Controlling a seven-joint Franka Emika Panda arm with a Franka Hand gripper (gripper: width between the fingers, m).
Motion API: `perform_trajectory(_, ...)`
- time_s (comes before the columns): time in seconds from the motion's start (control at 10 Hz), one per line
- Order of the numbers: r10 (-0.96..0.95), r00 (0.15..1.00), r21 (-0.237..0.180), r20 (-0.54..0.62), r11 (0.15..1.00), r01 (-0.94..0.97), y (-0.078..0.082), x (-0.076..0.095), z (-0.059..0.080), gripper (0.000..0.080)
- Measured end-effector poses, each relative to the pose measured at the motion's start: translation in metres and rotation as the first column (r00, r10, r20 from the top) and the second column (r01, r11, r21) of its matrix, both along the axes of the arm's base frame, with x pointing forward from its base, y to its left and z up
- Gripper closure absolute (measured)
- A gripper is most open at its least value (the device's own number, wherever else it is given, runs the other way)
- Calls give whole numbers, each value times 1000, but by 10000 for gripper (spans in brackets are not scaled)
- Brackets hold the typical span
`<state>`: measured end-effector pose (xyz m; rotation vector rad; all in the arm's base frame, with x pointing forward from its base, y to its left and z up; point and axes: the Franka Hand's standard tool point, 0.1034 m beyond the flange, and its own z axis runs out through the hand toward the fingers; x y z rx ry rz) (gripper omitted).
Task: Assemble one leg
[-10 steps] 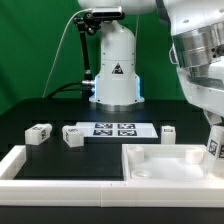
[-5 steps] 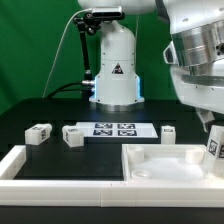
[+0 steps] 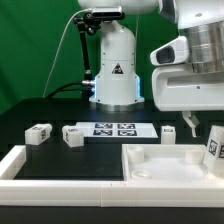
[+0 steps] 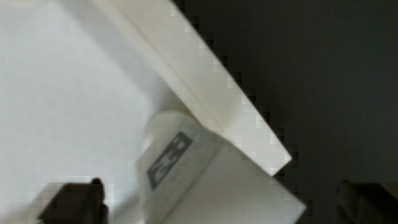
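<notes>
Four small white legs with tag markers show in the exterior view. Two stand at the left (image 3: 39,133) (image 3: 72,135), one (image 3: 168,132) stands behind the large white panel (image 3: 160,165), and one (image 3: 213,147) stands in the panel's corner at the exterior view's right. My gripper (image 3: 192,125) hangs above that right side, clear of the legs. In the wrist view its dark fingertips (image 4: 71,201) stand wide apart with the corner leg showing between them. Just below them lie the panel's raised rim (image 4: 214,85) and the corner leg (image 4: 175,152).
The marker board (image 3: 113,129) lies flat between the left legs and the single leg. A low white frame (image 3: 30,165) runs along the table's front at the left. The robot's base (image 3: 115,70) stands behind the marker board.
The arm has turned, and the gripper still sits above the panel's right side. The leg in the panel's corner stays where it was.
</notes>
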<state>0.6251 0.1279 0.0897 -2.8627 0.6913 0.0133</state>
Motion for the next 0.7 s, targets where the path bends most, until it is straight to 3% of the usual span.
perform_trajectory(0.3,375,923,-74,84,926,-369,3,2,-1,150)
perform_trajectory(0.5,649,753,-124,110,761,-637,-2,4,-2,150)
perform_trajectory(0.7,679,725,-128,114,734,-667,-2,4,-2,150)
